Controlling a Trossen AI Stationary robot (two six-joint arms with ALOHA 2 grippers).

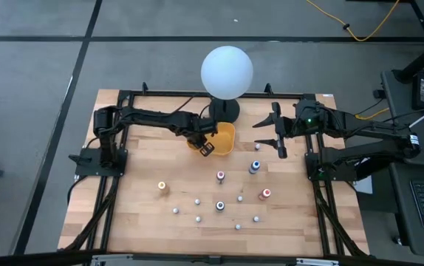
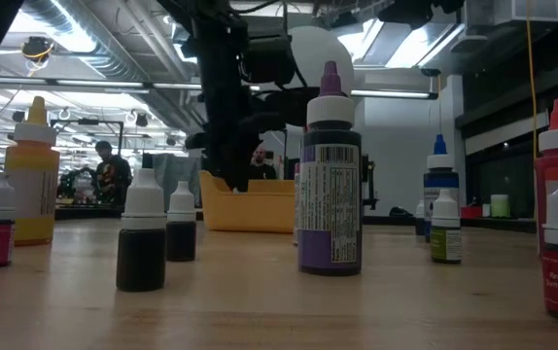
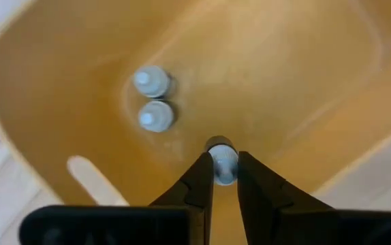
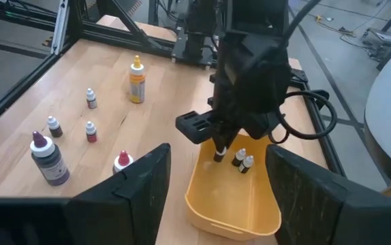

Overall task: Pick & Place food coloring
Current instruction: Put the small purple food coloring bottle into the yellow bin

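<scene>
Much is hard to read. In the high view the left gripper (image 1: pixel 206 145) covers part of the tray (image 1: pixel 227 140), so its contents do not show there. The small bottles on the table read as pale dots from above; labels are illegible. The low view cuts off the bottles at both picture edges, and the arm above the tray is a dark silhouette.

Surface: a light wooden table (image 1: pixel 138 214) in a black frame, standing on grey floor. A white globe (image 1: pixel 227 72) on a dark base stands at the far edge, just behind the tray. A yellow cable (image 1: pixel 360 29) lies on the floor beyond. The low view shows a room with ceiling lights and a person (image 2: pixel 112 170) far off.

Food coloring: the left gripper hangs inside the tray, fingers clamped on a small bottle (image 3: pixel 223 163) with a pale cap, held upright. Two more bottles (image 3: pixel 153 99) stand side by side on the tray floor, near it (touching each other, it seems). The other bottles (image 1: pixel 219 205) stand scattered across the middle and near half of the table, with an orange one (image 1: pixel 162 187) toward the left side and a red one (image 1: pixel 266 194) toward the right.

Right gripper (image 1: pixel 277 131) waits above the table near the far edge, right of the tray, fingers spread apart, holding nothing.
</scene>
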